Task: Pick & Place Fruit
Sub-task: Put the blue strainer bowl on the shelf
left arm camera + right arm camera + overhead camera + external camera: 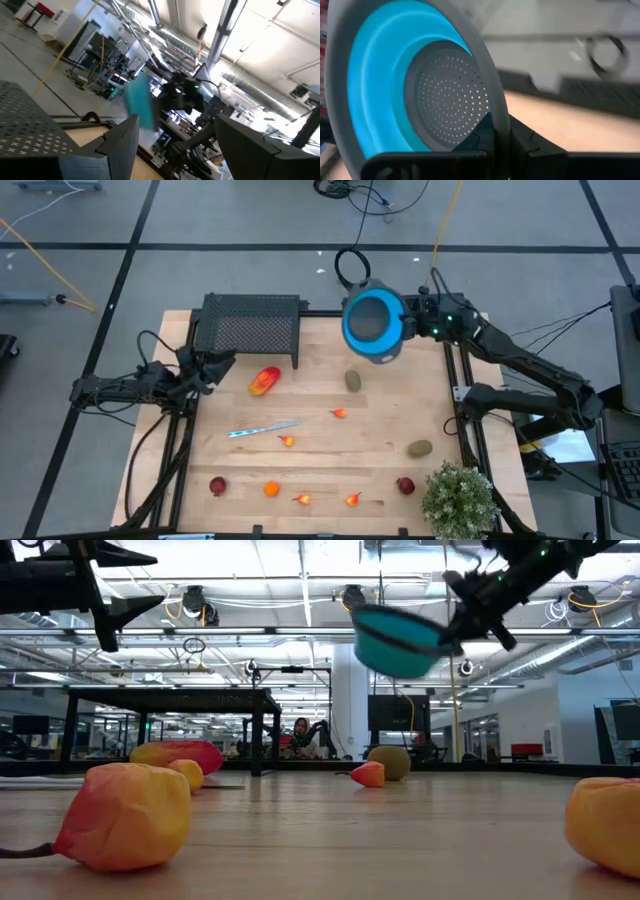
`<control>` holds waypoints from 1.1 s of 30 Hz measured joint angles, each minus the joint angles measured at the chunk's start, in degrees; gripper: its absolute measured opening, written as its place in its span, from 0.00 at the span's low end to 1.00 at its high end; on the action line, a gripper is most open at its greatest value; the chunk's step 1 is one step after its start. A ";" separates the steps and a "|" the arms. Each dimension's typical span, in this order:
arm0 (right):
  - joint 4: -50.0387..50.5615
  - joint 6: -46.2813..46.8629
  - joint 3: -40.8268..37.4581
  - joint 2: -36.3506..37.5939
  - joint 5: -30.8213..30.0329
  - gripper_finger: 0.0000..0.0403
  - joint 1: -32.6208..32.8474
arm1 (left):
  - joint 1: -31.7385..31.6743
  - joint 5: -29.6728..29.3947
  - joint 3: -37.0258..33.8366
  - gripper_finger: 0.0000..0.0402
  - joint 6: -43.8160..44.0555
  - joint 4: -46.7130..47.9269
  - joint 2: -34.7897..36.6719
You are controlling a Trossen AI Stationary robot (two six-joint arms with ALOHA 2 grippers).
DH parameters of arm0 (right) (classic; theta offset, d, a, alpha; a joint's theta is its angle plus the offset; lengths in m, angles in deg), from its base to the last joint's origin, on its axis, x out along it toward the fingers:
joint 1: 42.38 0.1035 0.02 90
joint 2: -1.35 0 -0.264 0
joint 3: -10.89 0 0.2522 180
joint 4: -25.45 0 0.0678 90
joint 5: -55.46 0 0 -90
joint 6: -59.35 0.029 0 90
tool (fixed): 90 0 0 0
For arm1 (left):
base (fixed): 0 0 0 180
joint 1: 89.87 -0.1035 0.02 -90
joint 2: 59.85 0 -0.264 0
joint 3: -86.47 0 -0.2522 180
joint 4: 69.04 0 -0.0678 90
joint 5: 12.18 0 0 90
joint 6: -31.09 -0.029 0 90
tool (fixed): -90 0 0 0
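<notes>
From above, your right gripper [408, 323], upper right of centre, is clamped on the rim of a blue bowl [373, 323] held over the wooden table [320, 480]. Your left gripper [215, 368] waits at the left edge, fingers apart, holding nothing. The fruit lies scattered: an orange-red piece [264, 381] left of centre, two kiwis [353, 380], small orange and dark red pieces along the bottom. A silver knife [262, 429] lies mid-table.

At table height, the bowl [400, 640] hangs tilted at upper centre.

No writing is readable.
</notes>
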 joint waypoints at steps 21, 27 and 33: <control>-33.90 -21.03 0.11 -8.74 -22.02 0.02 15.56 | -0.01 -5.59 16.58 0.64 -8.07 -1.20 -25.72; -43.74 -29.39 0.12 -12.18 -27.05 0.04 18.27 | 0.00 -5.90 23.99 0.64 -12.73 -1.03 -36.32; -49.84 -35.79 0.13 -14.17 -26.84 0.02 20.72 | -0.02 -10.20 30.74 0.64 -17.33 -1.12 -46.24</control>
